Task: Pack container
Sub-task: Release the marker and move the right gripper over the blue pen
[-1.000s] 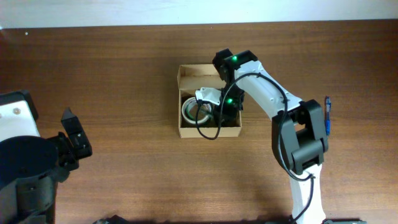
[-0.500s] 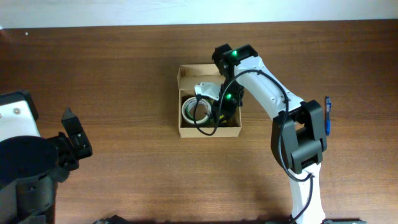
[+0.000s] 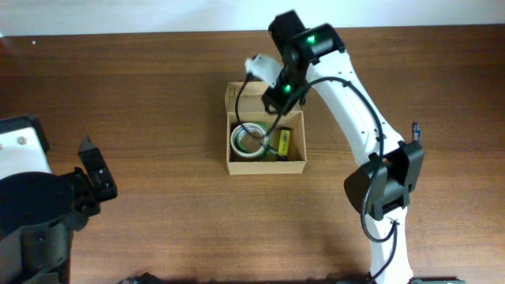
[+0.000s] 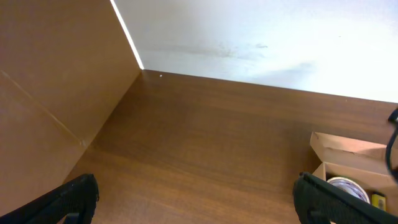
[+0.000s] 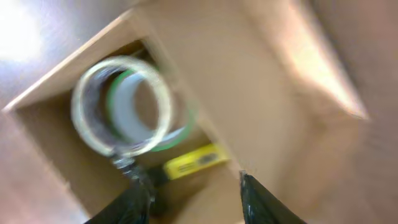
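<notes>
Near left, the left gripper is parked well away from the work. Its fingers are spread as wide as they go and hold nothing.

In the middle of the table sits the box, lid flap thrown back on its far side. Inside lie a tape roll at the left and a small yellow item to its right, just beside it. A black cable hangs across the opening. It appears to belong to the right arm, though the wrist view is too blurred to be sure.

To the right, a bit of blue shows by the right arm's elbow. It may be a pen, but it is too small to tell.

Farther back, the right gripper hangs above the far part of the box, over the flap. Its fingers are part open with nothing between them.

The step in hand looks like the pause between placements: goods lie inside and the gripper is empty and clear of the walls. The next move calls for either fetching whatever remains, perhaps that blue thing, or folding the flap forward. For that, the cable must be kept out of the opening so the lid can seat.
</notes>
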Robot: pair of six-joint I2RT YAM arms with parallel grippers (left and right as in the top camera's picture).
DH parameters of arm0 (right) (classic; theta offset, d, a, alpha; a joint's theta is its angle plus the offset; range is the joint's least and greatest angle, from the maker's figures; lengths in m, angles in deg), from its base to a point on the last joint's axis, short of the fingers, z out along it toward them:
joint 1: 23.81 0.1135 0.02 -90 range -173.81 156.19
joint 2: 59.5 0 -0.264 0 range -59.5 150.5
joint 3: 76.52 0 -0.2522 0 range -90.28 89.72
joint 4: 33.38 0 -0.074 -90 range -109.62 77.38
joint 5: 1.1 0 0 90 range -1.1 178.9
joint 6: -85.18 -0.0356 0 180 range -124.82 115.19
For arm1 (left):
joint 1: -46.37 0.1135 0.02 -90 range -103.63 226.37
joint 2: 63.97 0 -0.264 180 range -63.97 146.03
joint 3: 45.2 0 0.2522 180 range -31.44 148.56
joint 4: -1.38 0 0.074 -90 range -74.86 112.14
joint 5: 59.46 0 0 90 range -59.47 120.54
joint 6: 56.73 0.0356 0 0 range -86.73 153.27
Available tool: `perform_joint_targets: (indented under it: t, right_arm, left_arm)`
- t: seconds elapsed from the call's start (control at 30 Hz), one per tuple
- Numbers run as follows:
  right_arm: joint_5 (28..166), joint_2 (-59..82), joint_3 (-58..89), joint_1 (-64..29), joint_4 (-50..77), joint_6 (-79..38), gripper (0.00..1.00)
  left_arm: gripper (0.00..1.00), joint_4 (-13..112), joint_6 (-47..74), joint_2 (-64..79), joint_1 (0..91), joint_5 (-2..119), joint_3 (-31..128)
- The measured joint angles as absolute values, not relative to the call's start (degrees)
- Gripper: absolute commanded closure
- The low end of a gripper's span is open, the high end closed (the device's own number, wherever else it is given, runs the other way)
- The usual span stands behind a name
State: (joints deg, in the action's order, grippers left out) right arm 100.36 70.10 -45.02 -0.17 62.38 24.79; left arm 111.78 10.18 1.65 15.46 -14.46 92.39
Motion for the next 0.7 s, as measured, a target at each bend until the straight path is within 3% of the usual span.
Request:
perform_joint_targets:
  t: [0.13, 0.37, 0.6, 0.7]
  right_arm:
    - [95.0, 70.1, -49.0, -3.2, 61.7, 12.2, 0.48]
    - [90.7, 70.1, -50.0, -16.5, 65.6, -6.4, 0.47]
    - [87.4, 70.1, -50.0, -27.1, 74.9, -12.2, 0.46]
    - [85.7, 70.1, -50.0, -29.5, 77.4, -13.0, 0.4]
  left_arm:
    - [0.01, 111.8, 10.2, 1.6, 15.5, -14.5, 92.4]
    - [0.01, 111.8, 10.3, 1.6, 15.5, -14.7, 90.2]
    - [0.01, 111.8, 12.3, 1.6, 15.5, -14.8, 88.2]
    - [0.01, 111.8, 12.7, 1.6, 15.5, -14.9, 87.9]
